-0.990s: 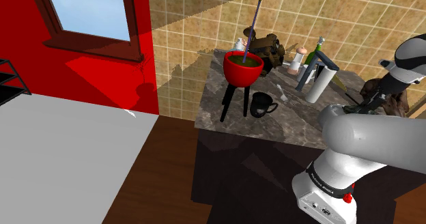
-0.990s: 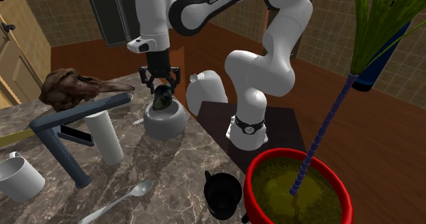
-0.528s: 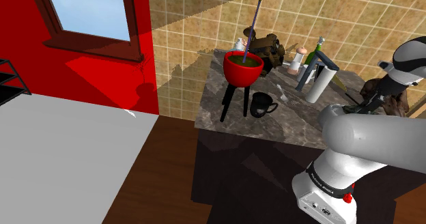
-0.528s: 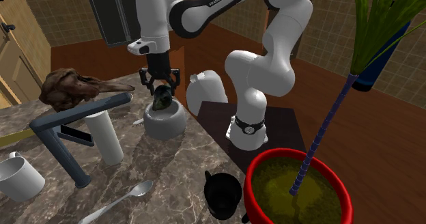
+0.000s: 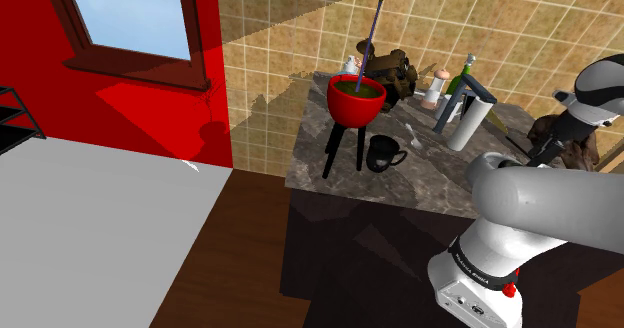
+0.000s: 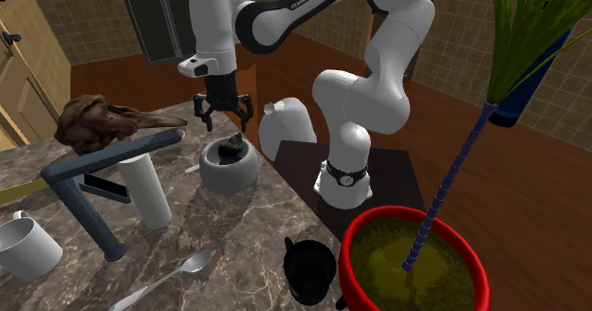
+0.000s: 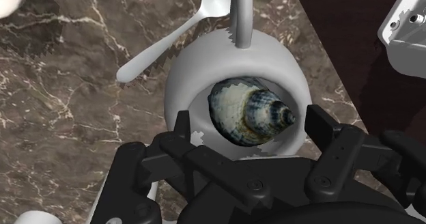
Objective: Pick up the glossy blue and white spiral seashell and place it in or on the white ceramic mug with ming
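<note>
The spiral seashell, banded dark blue-grey and cream, lies inside the pale grey-white mug, its point toward the mug wall. In the second exterior view the shell shows as a dark shape at the mug's mouth. My gripper hangs a little above the mug, open, fingers spread and touching nothing. From the wrist, the gripper has one black finger on each side of the shell, well clear of it.
A metal fork lies by the mug's far side. On the marble counter stand a white cylinder, a dark blue-grey bent stand, a brown driftwood piece, a black mug and a red planter.
The gripper was shut on the shell at the mug's mouth. Now its fingers are spread, the shell rests in the mug, and the hand has risen a little.
</note>
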Action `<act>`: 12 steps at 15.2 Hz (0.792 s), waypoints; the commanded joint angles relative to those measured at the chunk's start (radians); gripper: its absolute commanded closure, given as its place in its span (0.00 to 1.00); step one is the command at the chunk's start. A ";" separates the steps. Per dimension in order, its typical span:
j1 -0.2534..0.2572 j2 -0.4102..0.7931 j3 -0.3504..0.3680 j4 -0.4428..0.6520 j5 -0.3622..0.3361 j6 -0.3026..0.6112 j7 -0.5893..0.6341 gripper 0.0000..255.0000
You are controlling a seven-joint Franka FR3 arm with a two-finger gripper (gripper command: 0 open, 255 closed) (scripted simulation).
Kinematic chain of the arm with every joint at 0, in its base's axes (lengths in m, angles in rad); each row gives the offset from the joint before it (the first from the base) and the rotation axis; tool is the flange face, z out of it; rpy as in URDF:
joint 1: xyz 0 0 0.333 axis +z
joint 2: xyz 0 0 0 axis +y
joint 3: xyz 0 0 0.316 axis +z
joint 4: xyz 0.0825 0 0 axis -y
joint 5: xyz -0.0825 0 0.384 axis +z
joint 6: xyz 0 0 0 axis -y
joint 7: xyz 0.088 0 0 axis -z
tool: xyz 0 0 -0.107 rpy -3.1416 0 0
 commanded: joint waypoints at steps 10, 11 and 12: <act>-0.002 -0.045 0.079 0.092 0.059 -0.138 -0.010 0.00; -0.002 -0.045 0.079 0.092 0.059 -0.138 -0.010 0.00; -0.002 -0.045 0.079 0.092 0.059 -0.138 -0.010 0.00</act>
